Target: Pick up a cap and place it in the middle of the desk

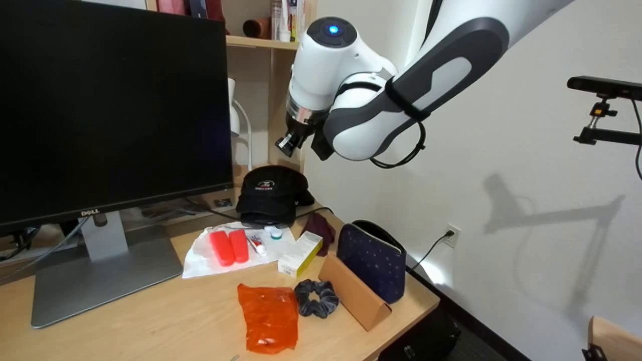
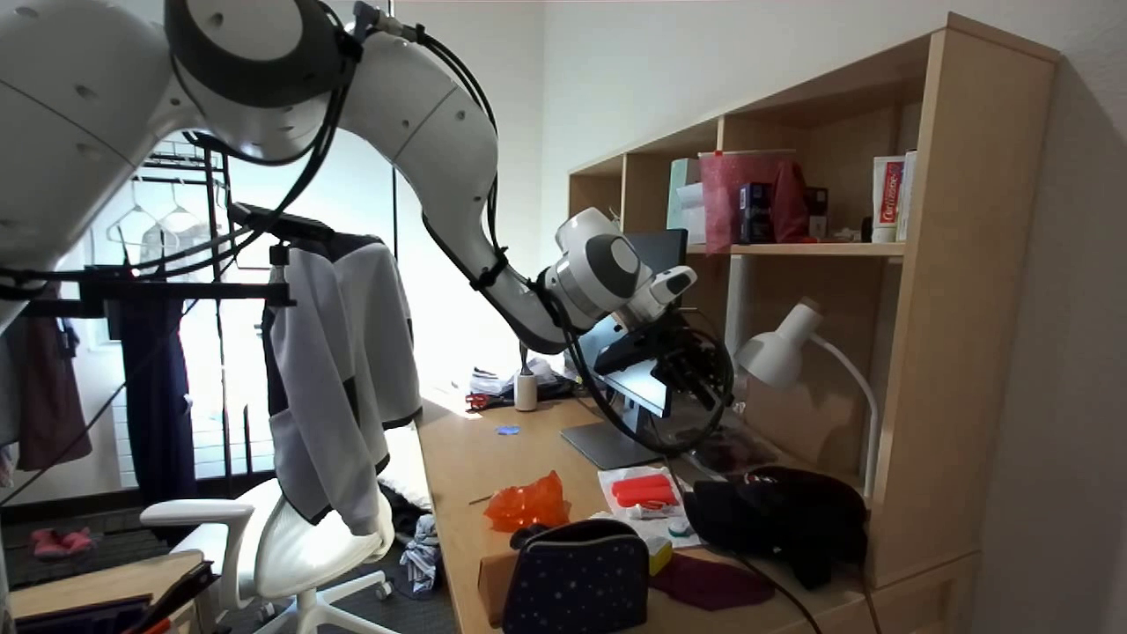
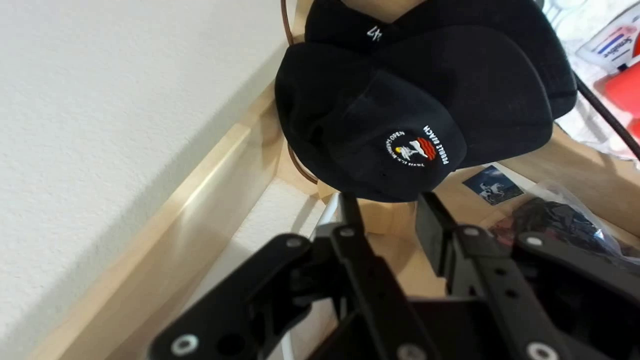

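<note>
Apparently pre-grasp | gripper (image 3: 387, 200) jaws partway apart, nothing held | top dark cap (image 3: 370, 135) atop black cap (image 3: 340, 25) on table (image 1: 165, 321), beside shelf (image 2: 986, 352) | next: likely lower, straddle crown, pinch, then lift

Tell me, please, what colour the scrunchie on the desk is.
The scrunchie is dark grey; it shows best in an exterior view.

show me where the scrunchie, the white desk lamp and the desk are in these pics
Scrunchie (image 1: 328, 302): in an exterior view, on the fabric right of its hole.
White desk lamp (image 2: 779, 354): in an exterior view, on its shade.
Desk (image 1: 195, 311): in an exterior view, on a bare stretch of its top.
</note>
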